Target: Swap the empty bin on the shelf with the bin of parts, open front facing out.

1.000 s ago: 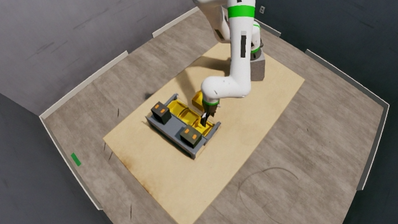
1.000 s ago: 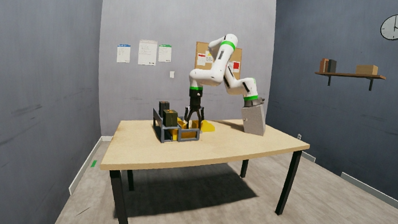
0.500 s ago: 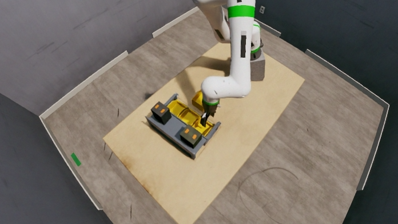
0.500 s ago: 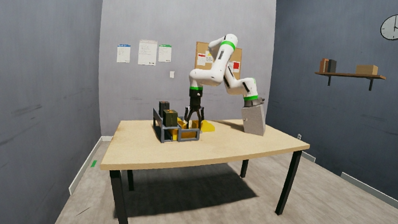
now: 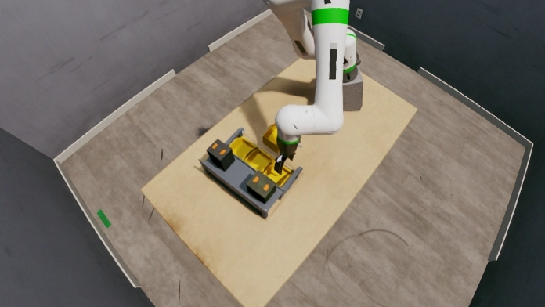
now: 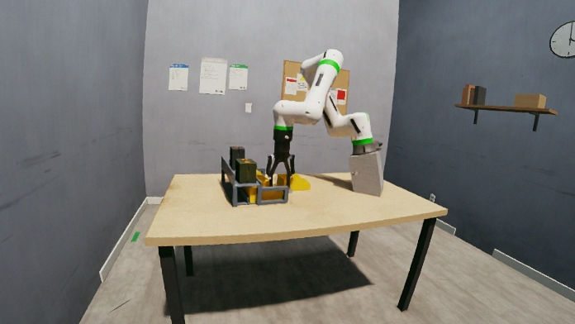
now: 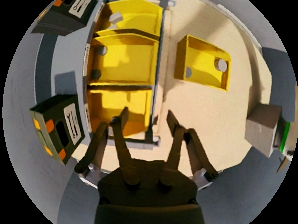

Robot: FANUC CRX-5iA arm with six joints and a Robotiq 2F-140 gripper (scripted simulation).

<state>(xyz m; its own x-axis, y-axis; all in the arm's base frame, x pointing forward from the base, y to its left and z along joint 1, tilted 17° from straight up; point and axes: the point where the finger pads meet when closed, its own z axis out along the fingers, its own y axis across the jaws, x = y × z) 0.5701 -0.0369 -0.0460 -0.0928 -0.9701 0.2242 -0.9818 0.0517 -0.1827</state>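
You have the parts bin (image 5: 270, 137) (image 6: 301, 183) (image 7: 204, 64) upright on the counter (image 5: 337, 176) (image 6: 297, 219), between the shelf (image 5: 235, 176) (image 6: 273, 202) (image 7: 65, 62) and the pedestal (image 5: 353, 97) (image 6: 367, 173) (image 7: 263, 125), nearer the long edge away from the exterior camera. Its long axis runs roughly along the counter's long edges, a little skewed; its low front appears to point toward the pedestal's short edge, and you can see grey round parts inside.

Your empty bin (image 5: 286, 178) (image 6: 272, 194) (image 7: 106, 106) stands in the shelf's end place, toward the long edge nearest the exterior camera. It lies lengthwise along the counter, its front toward the same short edge. The other two bins stand beside it in a row across the counter, with parts inside.

Your jaws (image 5: 283, 165) (image 6: 280, 183) are spread and point down at the front end of the empty bin, one finger over its inside, the other out past its front; you aren't pinching anything

You can find no clear shift between the earlier top and exterior pictures and now: over that last second, any change in the hand (image 5: 279, 166) (image 6: 280, 185) (image 7: 148, 116) or the white arm (image 5: 330, 74) (image 6: 319, 88) is too slight for you to make out. The hand's fingertips are small and partly hidden behind the shelf in your exterior view, so a tiny change in their spread could perhaps escape you there. For the wrist view you have only the present picture, so you cannot judge any change from that side.
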